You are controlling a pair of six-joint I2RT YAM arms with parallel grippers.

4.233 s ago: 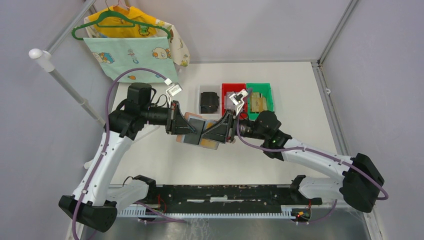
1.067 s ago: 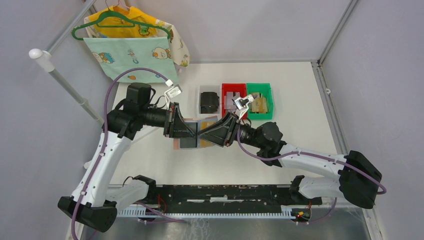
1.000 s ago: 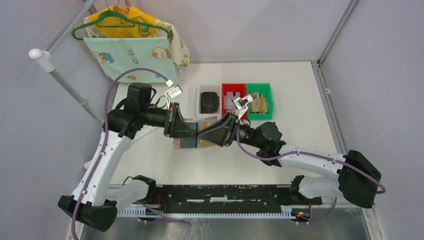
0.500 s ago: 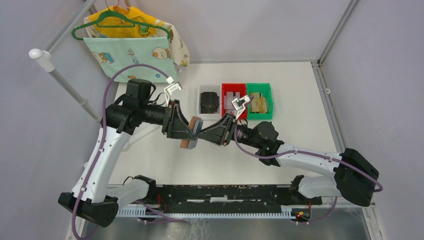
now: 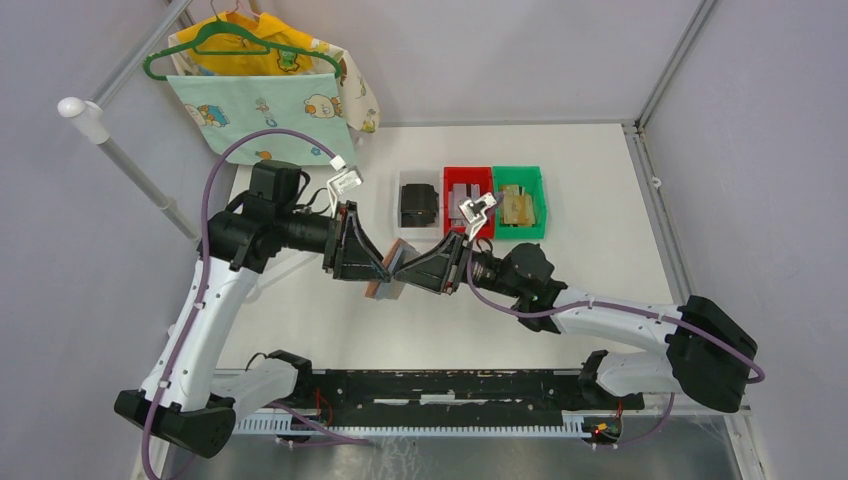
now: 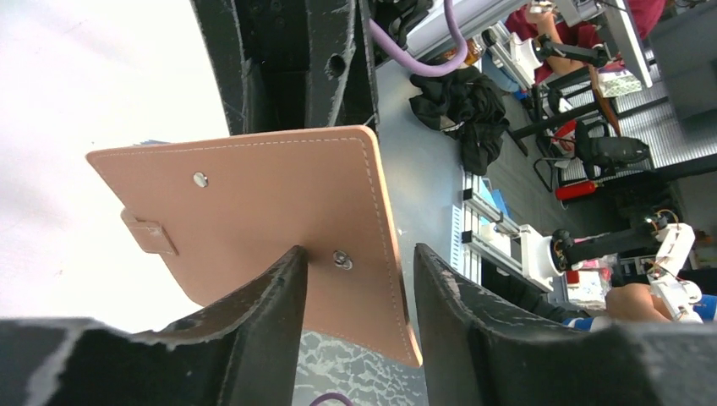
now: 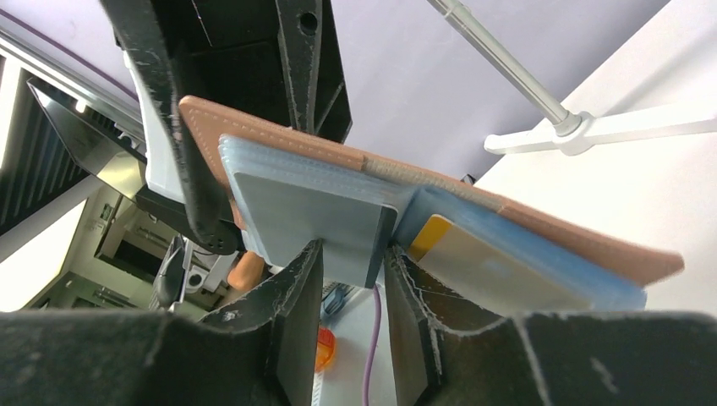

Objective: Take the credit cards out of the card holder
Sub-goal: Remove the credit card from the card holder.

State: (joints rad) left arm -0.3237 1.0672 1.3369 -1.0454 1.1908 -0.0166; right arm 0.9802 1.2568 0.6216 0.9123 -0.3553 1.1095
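The pinkish-tan card holder (image 5: 380, 288) hangs tilted on edge above the table between my two grippers. My left gripper (image 5: 381, 268) straddles one corner of its tan outside (image 6: 254, 194), with its fingers open around it. The left wrist view shows the snap studs and the closure tab. The blue-grey sleeved inside faces my right gripper (image 7: 351, 249). A grey credit card (image 7: 304, 211) sticks out of the near sleeve, its lower edge pinched between my right fingertips. A second card with a yellow corner (image 7: 490, 271) lies in the other sleeve. From above, my right gripper (image 5: 403, 270) meets the left one.
Behind the grippers a white tray holds a black blocky item (image 5: 417, 203). Beside it stand a red bin (image 5: 455, 178) and a green bin (image 5: 540, 200) with golden-tan items. Clothes on a green hanger (image 5: 270, 90) and a white pole stand (image 5: 120, 160) fill the back left.
The card holder was held up open between both grippers. It now stands tilted and partly folded between them. My left gripper opened around the corner. Both arms shifted slightly left.
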